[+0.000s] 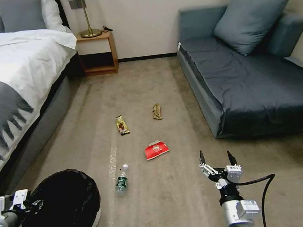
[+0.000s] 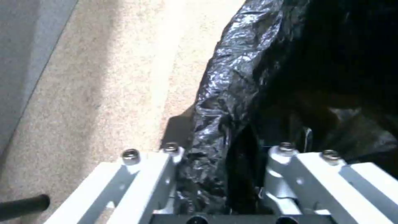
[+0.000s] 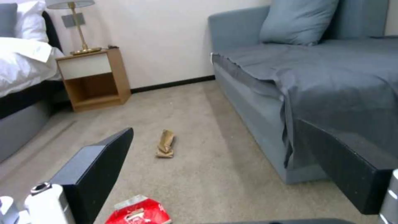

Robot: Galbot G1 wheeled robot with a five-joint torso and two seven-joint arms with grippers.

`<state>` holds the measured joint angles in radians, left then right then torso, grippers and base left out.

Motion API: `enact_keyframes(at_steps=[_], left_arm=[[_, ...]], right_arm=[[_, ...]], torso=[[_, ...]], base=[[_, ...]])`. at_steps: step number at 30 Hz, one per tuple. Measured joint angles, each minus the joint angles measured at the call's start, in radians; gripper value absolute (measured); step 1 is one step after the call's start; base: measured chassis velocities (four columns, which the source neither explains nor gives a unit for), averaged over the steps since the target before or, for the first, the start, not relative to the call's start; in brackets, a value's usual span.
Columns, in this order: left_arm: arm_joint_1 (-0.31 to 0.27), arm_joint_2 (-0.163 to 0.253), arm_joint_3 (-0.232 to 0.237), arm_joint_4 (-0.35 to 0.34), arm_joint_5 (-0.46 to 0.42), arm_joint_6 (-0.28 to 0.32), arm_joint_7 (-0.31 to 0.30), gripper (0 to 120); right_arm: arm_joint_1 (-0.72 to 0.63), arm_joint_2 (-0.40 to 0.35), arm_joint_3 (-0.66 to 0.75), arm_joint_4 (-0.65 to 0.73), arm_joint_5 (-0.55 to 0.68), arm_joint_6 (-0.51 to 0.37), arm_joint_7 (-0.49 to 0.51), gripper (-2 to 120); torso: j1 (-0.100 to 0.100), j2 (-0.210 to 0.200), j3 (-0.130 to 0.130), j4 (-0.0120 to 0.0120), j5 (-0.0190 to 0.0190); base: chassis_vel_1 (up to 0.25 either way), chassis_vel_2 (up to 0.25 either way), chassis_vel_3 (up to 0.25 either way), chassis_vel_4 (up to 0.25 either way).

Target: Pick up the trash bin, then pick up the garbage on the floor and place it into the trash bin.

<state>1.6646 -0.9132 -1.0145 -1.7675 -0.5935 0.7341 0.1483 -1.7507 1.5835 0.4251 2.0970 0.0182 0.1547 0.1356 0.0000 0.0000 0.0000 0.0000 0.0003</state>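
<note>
**Bin gripped at the rim, right arm waiting over the litter**

Left gripper is clamping the trash bin at its rim: one finger outside the crinkled black liner, one inside, plastic bunching between them. My read: a rim pinch is the only practical hold on something this wide. Bin is sitting low at the robot's left, mouth tipped toward the litter. Can't tell if the base is touching the carpet.

Right gripper is hovering over bare floor, fingers spread wide, holding nothing, pointing out toward the litter.

Garbage is all lying on the carpet, nothing in the bin that I can see:
- clear bottle, just beside the bin
- red packet, nearest the right gripper
- gold-brown wrapper, farther out
- crumpled tan wrapper, farthest, near the sofa

Floor is short beige carpet, flat. Bed is running along the left, nightstand with a lamp against the far wall.
</note>
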Motion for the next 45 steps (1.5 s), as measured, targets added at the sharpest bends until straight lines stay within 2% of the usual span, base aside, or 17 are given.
enact_keyframes(at_steps=[6, 12, 15, 16, 17, 20, 24, 25, 28, 30, 31, 36, 40, 45], left_arm=[[0.002, -0.006, -0.007, -0.012, -0.007, 0.001, -0.003, 10], [0.011, -0.025, -0.022, -0.031, -0.021, 0.002, -0.026, 10], [0.028, -0.050, -0.061, -0.078, -0.036, 0.001, -0.048, 5], [0.039, -0.066, -0.089, -0.112, -0.039, 0.000, -0.055, 3], [0.039, -0.066, -0.089, -0.112, -0.039, 0.000, -0.055, 3], [0.059, -0.100, -0.144, -0.177, -0.037, 0.000, -0.068, 3], [0.070, -0.116, -0.176, -0.208, -0.016, -0.006, -0.076, 3], [0.078, -0.128, -0.198, -0.231, 0.002, -0.012, -0.082, 3], [0.082, -0.143, -0.220, -0.254, 0.029, -0.020, -0.090, 3], [0.089, -0.163, -0.246, -0.288, 0.047, -0.025, -0.103, 3], [0.089, -0.163, -0.246, -0.288, 0.047, -0.025, -0.103, 3], [0.107, -0.200, -0.271, -0.326, 0.067, -0.028, -0.112, 3], [0.118, -0.215, -0.283, -0.327, 0.071, -0.030, -0.115, 3], [0.122, -0.221, -0.300, -0.327, 0.073, -0.031, -0.115, 3]], right_arm=[[-0.001, -0.001, -0.001, -0.004, -0.001, 0.001, 0.001, 100], [-0.002, -0.003, 0.000, -0.008, 0.002, 0.003, 0.001, 100], [-0.002, -0.006, 0.001, -0.010, 0.005, 0.003, 0.001, 100], [-0.001, -0.008, 0.002, -0.011, 0.007, 0.004, 0.001, 100], [-0.001, -0.008, 0.002, -0.011, 0.007, 0.004, 0.001, 100], [0.000, -0.019, -0.002, -0.021, 0.006, 0.010, 0.001, 100], [-0.002, -0.035, -0.014, -0.029, -0.001, 0.020, -0.004, 100], [-0.006, -0.053, -0.029, -0.032, -0.002, 0.026, -0.013, 100], [-0.009, -0.081, -0.053, -0.032, -0.004, 0.028, -0.020, 100], [-0.014, -0.132, -0.094, -0.023, -0.001, 0.026, -0.036, 100], [-0.014, -0.132, -0.094, -0.023, -0.001, 0.026, -0.036, 100], [-0.019, -0.243, -0.161, -0.010, 0.004, 0.020, -0.067, 100], [-0.011, -0.285, -0.193, -0.020, 0.002, 0.016, -0.073, 100], [0.020, -0.302, -0.217, -0.055, 0.044, 0.010, -0.064, 100]], torso=[[0.000, 0.000, 0.000, 0.0002, 0.0003], [0.000, 0.000, 0.000, 0.0001, -0.0005], [0.000, 0.000, 0.000, -0.0002, -0.0012], [0.000, 0.000, 0.000, -0.0004, -0.0007], [0.000, 0.000, 0.000, -0.0004, -0.0007], [0.000, 0.000, 0.000, 0.0001, -0.0006], [0.000, 0.000, 0.000, -0.0002, -0.0003], [0.000, 0.000, 0.000, -0.0001, -0.0002], [0.000, 0.000, 0.000, 0.0000, -0.0003], [0.000, 0.000, 0.000, 0.0000, -0.0001], [0.000, 0.000, 0.000, 0.0000, -0.0001], [0.000, 0.000, 0.000, 0.0000, -0.0002], [0.000, 0.000, 0.000, 0.0001, -0.0002], [0.000, 0.000, 0.000, -0.0001, -0.0002]], base=[[0.000, 0.000, 0.000, 0.000], [0.000, 0.000, 0.000, 0.000], [0.000, 0.000, 0.000, 0.000], [0.000, 0.000, 0.000, 0.000], [0.000, 0.000, 0.000, 0.000], [0.000, 0.000, 0.000, 0.000], [0.000, 0.000, 0.000, 0.000], [0.000, 0.000, 0.000, 0.000], [0.000, 0.000, 0.000, 0.000], [0.000, 0.000, 0.000, 0.000], [0.000, 0.000, 0.000, 0.000], [0.000, 0.000, 0.000, 0.000], [0.000, 0.000, 0.000, 0.000], [0.000, 0.000, 0.000, 0.000]])
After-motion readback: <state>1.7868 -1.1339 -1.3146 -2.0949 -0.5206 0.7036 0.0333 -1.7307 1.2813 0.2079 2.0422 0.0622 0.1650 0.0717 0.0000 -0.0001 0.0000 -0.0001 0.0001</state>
